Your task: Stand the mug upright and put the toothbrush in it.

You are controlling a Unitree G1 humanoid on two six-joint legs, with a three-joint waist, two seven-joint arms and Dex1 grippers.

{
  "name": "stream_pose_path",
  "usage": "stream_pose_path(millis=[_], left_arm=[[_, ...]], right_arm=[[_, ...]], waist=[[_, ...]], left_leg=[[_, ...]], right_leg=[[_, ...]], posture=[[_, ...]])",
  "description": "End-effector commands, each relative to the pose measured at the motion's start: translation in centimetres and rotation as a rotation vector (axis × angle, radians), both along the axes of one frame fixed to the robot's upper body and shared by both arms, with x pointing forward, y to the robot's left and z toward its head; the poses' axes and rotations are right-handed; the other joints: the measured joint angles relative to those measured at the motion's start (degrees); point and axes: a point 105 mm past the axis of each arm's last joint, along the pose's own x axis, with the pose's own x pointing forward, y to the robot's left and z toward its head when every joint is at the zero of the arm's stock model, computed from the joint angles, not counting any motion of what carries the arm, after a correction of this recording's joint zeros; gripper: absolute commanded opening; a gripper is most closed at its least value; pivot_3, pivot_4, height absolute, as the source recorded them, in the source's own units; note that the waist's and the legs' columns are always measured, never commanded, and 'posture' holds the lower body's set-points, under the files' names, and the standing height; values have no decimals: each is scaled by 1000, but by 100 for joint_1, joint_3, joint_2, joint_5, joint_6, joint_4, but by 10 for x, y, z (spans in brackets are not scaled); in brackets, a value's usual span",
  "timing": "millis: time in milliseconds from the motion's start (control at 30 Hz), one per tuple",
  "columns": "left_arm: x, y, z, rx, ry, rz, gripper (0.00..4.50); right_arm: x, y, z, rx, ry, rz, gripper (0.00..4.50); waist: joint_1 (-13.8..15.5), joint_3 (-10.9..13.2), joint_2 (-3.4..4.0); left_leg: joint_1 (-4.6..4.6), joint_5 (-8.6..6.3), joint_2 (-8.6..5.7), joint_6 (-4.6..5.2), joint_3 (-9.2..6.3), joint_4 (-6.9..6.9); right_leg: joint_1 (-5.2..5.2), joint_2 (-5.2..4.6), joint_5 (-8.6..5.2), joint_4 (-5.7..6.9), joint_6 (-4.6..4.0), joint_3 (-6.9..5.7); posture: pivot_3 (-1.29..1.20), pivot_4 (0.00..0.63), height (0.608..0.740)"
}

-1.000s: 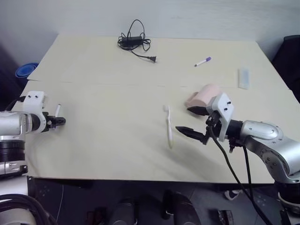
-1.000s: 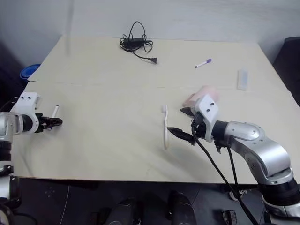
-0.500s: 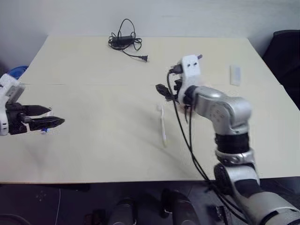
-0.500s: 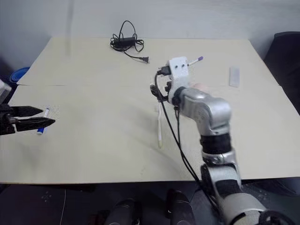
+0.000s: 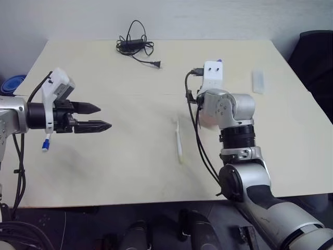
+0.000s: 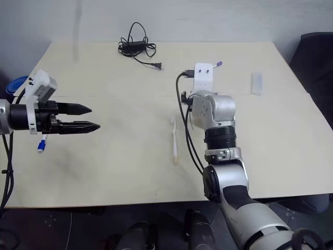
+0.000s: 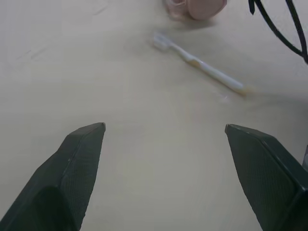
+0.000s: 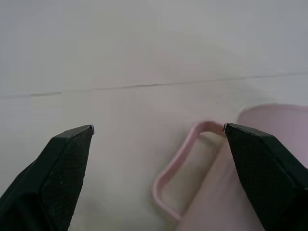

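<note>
The pale pink mug (image 8: 262, 159) lies just ahead of my right gripper (image 8: 159, 127), its loop handle (image 8: 175, 180) between the open fingers and touching neither. In the eye views my right wrist (image 5: 213, 78) hides the mug. The white toothbrush (image 5: 179, 140) lies flat on the table to the left of my right arm, bristle head at the far end. My left gripper (image 5: 104, 117) hovers open and empty over the left half of the table, pointing right at the toothbrush (image 7: 202, 65) and the mug (image 7: 195, 7) beyond it.
A black power cable (image 5: 136, 46) lies at the table's back. A purple-capped marker (image 6: 218, 64) and a flat white piece (image 5: 257, 82) sit back right. A white-and-blue marker (image 5: 46, 143) lies under my left arm. A blue bowl (image 5: 10, 83) is off the left edge.
My right arm has swung forward over the mug and its wrist has turned. My left gripper has risen, moved right over the table and rolled. The camera has shifted too.
</note>
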Motion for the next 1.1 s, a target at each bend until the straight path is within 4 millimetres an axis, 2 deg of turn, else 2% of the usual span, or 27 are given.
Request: stream_pose_path(millis=[33, 267, 300, 367, 600, 733, 767, 867, 900, 967, 1033, 1100], left_arm=[[-2, -5, 8, 16, -46, -29, 4227], [-1, -7, 5, 23, -51, -33, 4227], [-1, -7, 4, 24, -54, -31, 4249], [0, -7, 5, 24, -60, -27, 4259], [3, -8, 6, 18, -69, -21, 4259], [5, -11, 6, 16, -68, -32, 4259], [6, -12, 6, 14, -69, -33, 4259], [7, -12, 7, 4, -73, -31, 4259], [8, -12, 8, -4, -75, -26, 4259], [9, -9, 8, -15, -85, -4, 4259], [9, -3, 6, -27, -85, 36, 4259], [7, 5, 8, -53, -91, 86, 4259]], right_arm=[[3, -15, 7, 35, -7, -72, 4500], [3, -27, -5, 144, 64, -143, 4500], [3, -27, -6, 159, 64, -144, 4332], [5, -29, -4, 172, 51, -146, 3891], [3, -26, 1, 194, 29, -131, 1595], [0, -31, 3, 211, 25, -142, 228], [0, -33, 4, 212, 23, -146, 26], [-1, -35, 15, 215, -41, -117, 26], [-1, -29, 28, 197, -115, -47, 26], [-9, -2, 57, 188, -302, 174, 26], [-31, 39, 70, 245, -396, 470, 26], [-64, 73, 77, 231, -518, 777, 26]], waist=[[-4, 0, 0], [-10, 0, 0], [-7, 0, 0], [-1, 0, 0], [-24, 2, 3], [-56, 2, 3], [-60, 2, 4], [-59, 2, 4], [-63, 3, 4], [-75, 8, 13], [-88, 9, 15], [-130, 9, 15]], left_leg=[[0, 0, 0, 0, 0, -1], [0, 0, 1, 0, 0, -1], [0, 0, 1, 0, 0, -1], [0, 0, 1, 0, -1, -1], [0, 1, 2, 0, 0, -3], [0, 1, 3, -1, 0, -4], [0, 1, 4, -1, 0, -6], [-1, 1, 3, -1, 0, -6], [-1, 1, 3, -1, -1, -7], [-2, 1, 3, -1, 1, -9], [-2, 1, 3, -1, 6, -13], [1, 0, 13, -3, 25, -22]], right_leg=[[0, 0, 0, 0, 1, 2], [0, 2, -1, 0, 2, 7], [0, 2, -1, 0, 2, 7], [0, 2, -1, -1, 2, 8], [-2, 4, -1, -1, 2, 11], [-2, 8, -1, 0, 2, 14], [-3, 8, -1, -1, 2, 15], [-3, 10, -2, -2, 3, 19], [-3, 10, -2, -3, 3, 19], [-6, 12, -2, -5, 3, 21], [-14, 17, -3, -4, 5, 29], [-26, 35, -4, -2, 7, 51]], posture=[[0, 150, 740], [0, 150, 740], [0, 150, 740], [0, 150, 740], [0, 150, 740], [0, 150, 740], [0, 150, 740], [0, 150, 740], [0, 150, 740], [0, 150, 740], [0, 150, 740], [0, 150, 740]])
